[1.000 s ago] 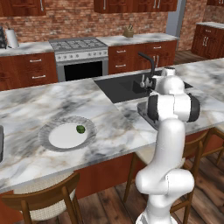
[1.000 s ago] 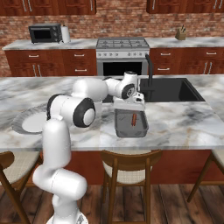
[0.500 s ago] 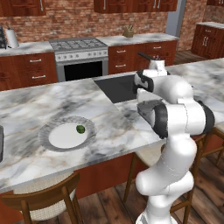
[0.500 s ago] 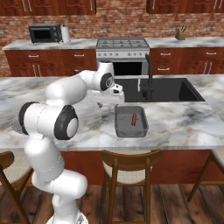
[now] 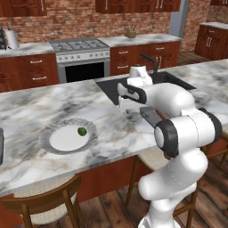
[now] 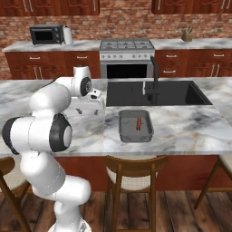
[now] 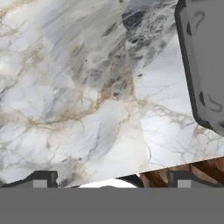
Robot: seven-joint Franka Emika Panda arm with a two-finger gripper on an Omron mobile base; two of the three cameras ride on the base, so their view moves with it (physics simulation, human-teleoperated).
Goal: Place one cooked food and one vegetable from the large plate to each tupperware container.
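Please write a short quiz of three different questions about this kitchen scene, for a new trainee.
1. True or false: the thin reddish-brown sausage stick lies inside the dark grey rectangular tupperware tub.
2. What remains on the wide round plate with grey patterned rim? A) small green ball B) sausage C) nothing
3. Fill in: the gripper fingers are ___ over bare marble counter.

Key: 1 true; 2 A, the small green ball; 3 open.
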